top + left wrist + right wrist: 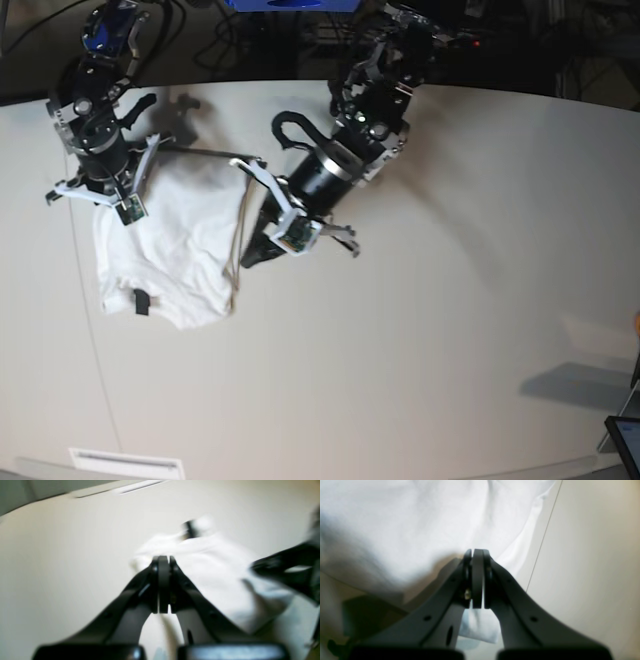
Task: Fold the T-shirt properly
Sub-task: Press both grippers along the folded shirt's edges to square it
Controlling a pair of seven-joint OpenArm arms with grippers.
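Note:
The T-shirt (165, 250) lies folded into a white, roughly square bundle at the table's left, plain side up, with a small black tag (142, 303) near its front edge. My right gripper (108, 195) hovers over the bundle's far left corner. In the right wrist view its jaws (477, 552) are shut above the white cloth (420, 525), and no fabric shows between them. At the bundle's right edge, my left gripper (250, 256) is also shut (163, 559), tips well above the table. The blurred right gripper (282, 567) shows there too.
The pale table (430, 340) stretches to the right of the shirt. A thin seam (95, 350) runs down its left side, also seen as the seam (545, 542). A white strip (125, 463) lies at the front left edge. Cables crowd the dark back edge.

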